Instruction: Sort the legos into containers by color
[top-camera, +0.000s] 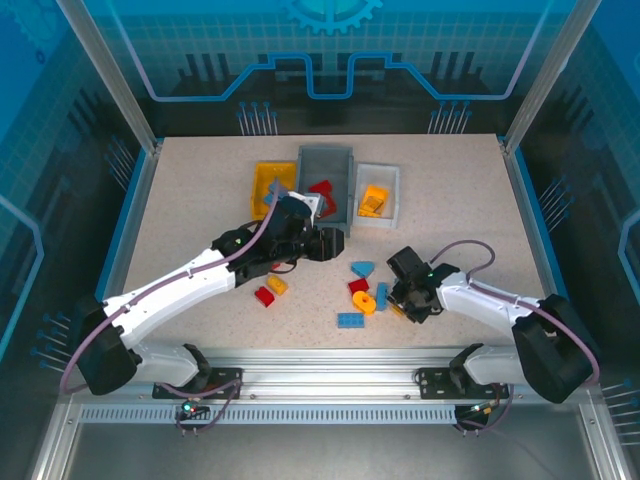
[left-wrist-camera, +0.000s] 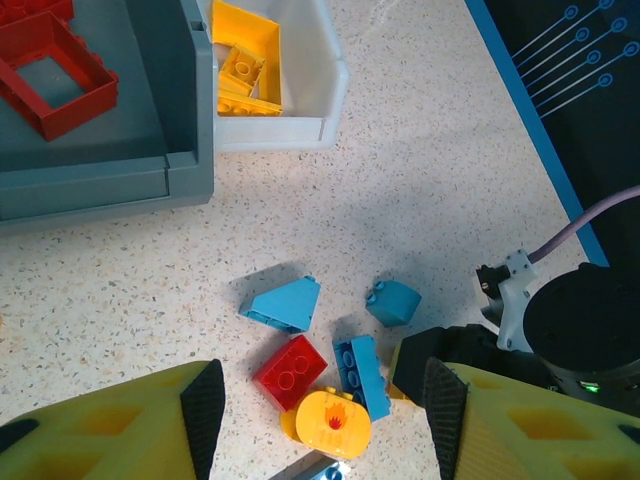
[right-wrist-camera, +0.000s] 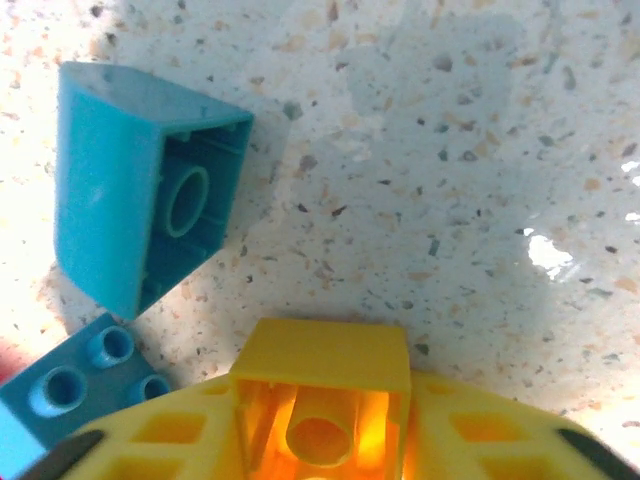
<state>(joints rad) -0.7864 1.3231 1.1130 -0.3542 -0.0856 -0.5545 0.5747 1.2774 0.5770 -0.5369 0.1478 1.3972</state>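
My right gripper (top-camera: 404, 303) is low on the table and shut on a small yellow lego (right-wrist-camera: 322, 362), which sits tight between its yellow fingers (right-wrist-camera: 470, 430). Just beside it lie a blue sloped lego (right-wrist-camera: 135, 205) and a blue studded one (right-wrist-camera: 70, 385). My left gripper (top-camera: 334, 243) hangs open and empty (left-wrist-camera: 320, 410) above a cluster: a red brick (left-wrist-camera: 290, 371), a blue brick (left-wrist-camera: 362, 373), a rounded yellow piece with a flame (left-wrist-camera: 333, 422) and two blue slopes (left-wrist-camera: 285, 303). The yellow bin (top-camera: 268, 180), the grey bin (top-camera: 326, 158) with red frames (left-wrist-camera: 55, 85), and the white bin (top-camera: 378, 172) with yellow bricks (left-wrist-camera: 245, 70) stand at the back.
A red brick (top-camera: 265, 296) and a yellow one (top-camera: 277, 284) lie under the left arm's forearm. A blue flat brick (top-camera: 350, 320) lies near the front edge. The right arm's wrist (left-wrist-camera: 575, 335) is well clear of the left gripper's right finger. A blue rim (top-camera: 525, 215) borders the table.
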